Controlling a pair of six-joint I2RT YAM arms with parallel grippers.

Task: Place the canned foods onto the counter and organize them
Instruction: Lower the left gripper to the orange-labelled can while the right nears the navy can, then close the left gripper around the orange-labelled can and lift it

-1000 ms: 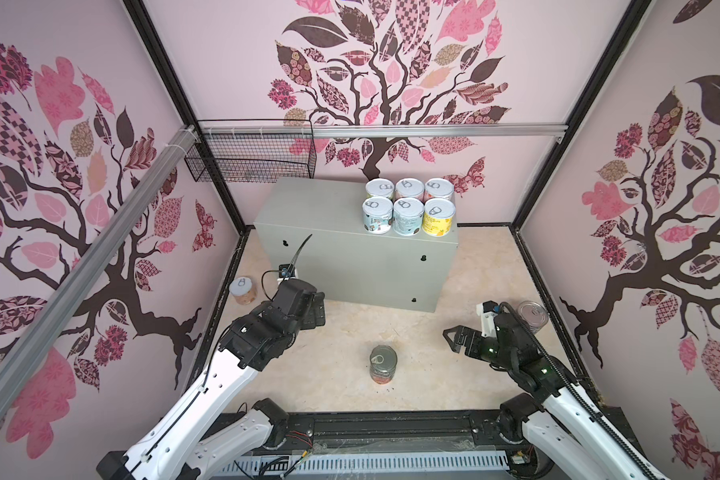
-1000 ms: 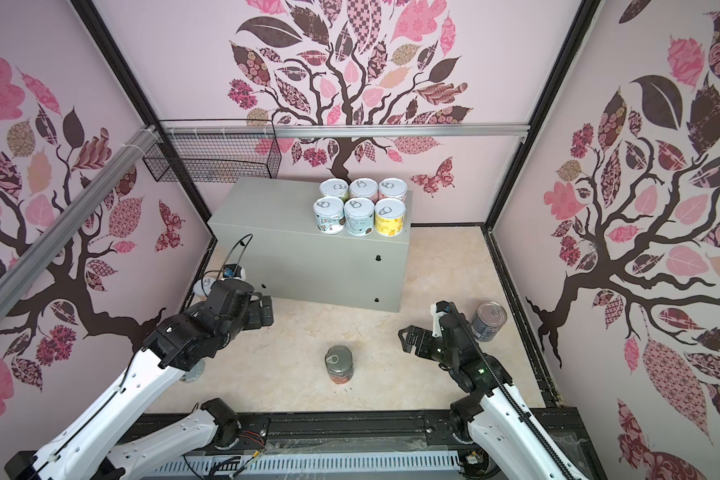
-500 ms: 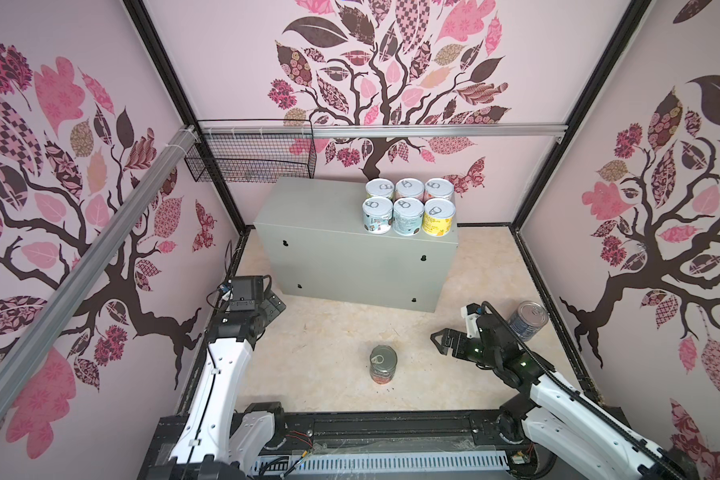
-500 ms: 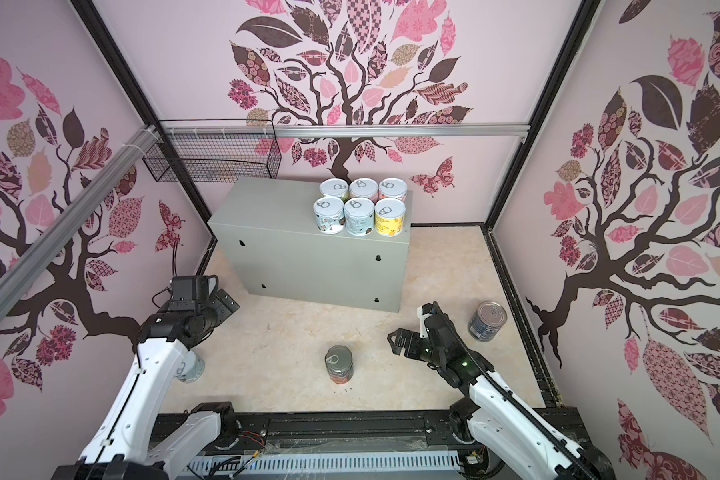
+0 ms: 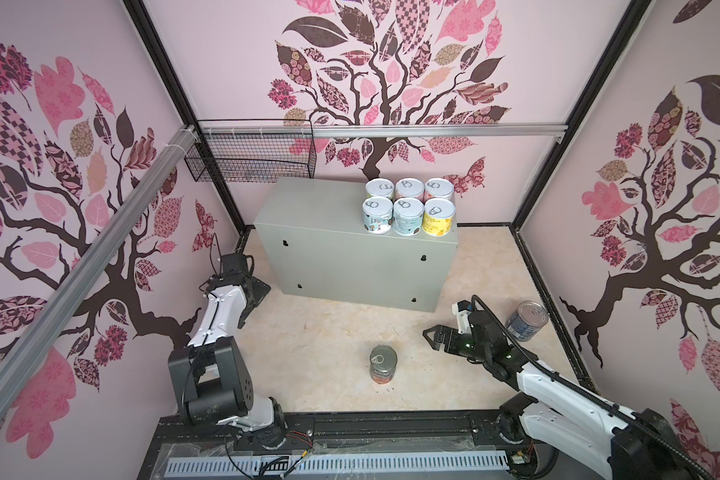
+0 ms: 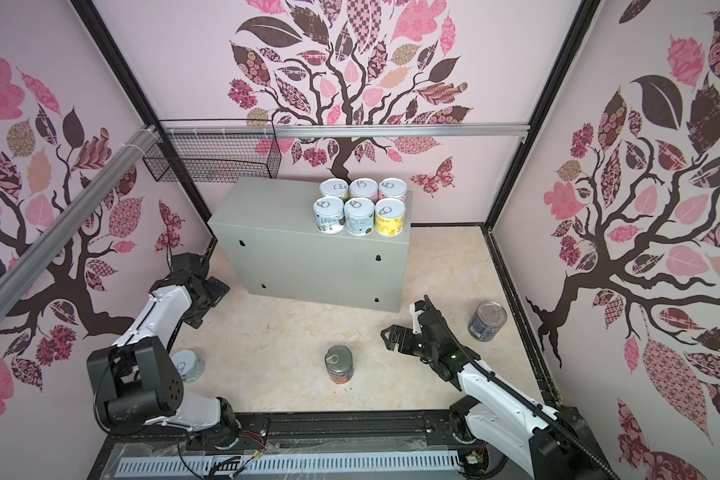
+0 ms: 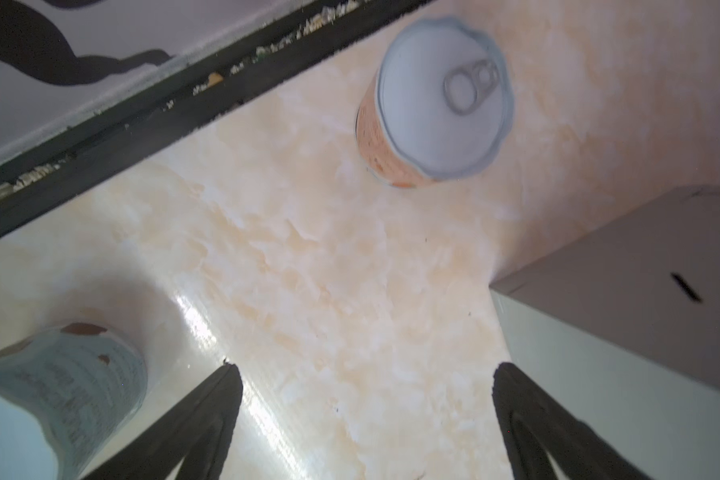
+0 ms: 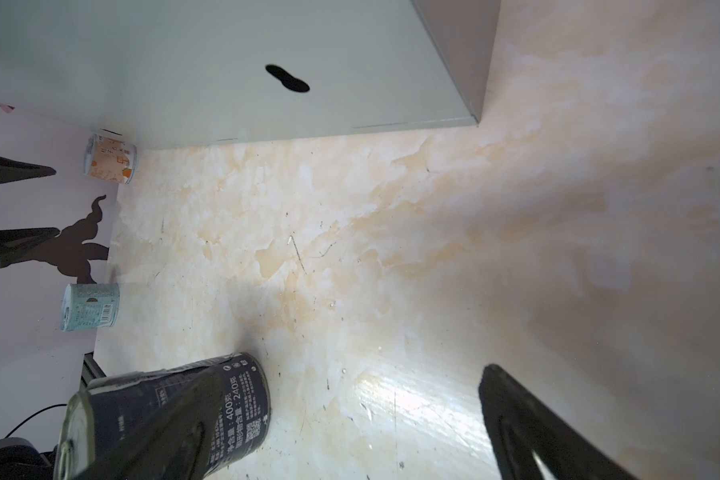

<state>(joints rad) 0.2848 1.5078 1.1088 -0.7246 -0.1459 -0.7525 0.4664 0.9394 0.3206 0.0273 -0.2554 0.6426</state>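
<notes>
The grey counter (image 5: 333, 249) (image 6: 292, 245) carries several short cans (image 5: 408, 205) (image 6: 360, 205) in two rows at its right end. A tall reddish can (image 5: 382, 365) (image 6: 339, 365) stands mid-floor and a dark blue can (image 5: 526, 320) (image 6: 487, 320) by the right wall. My right gripper (image 5: 431, 338) (image 8: 354, 374) is open and empty, just right of the reddish can (image 8: 175, 415). My left gripper (image 5: 256, 291) (image 7: 366, 368) hangs open over bare floor at the counter's left end. An orange can (image 7: 433, 104) lies ahead of it and a pale blue can (image 7: 59, 395) (image 6: 188, 365) beside it.
A black wire basket (image 5: 250, 158) hangs on the back wall above the counter's left part. Black frame rails (image 5: 545, 299) border the marble floor on both sides. The left arm's base (image 5: 301, 430) stands at the front left.
My left arm has swung from the counter's front to the left wall and lowered beside the counter's end. My right gripper has moved left from the dark blue can towards the reddish can.
</notes>
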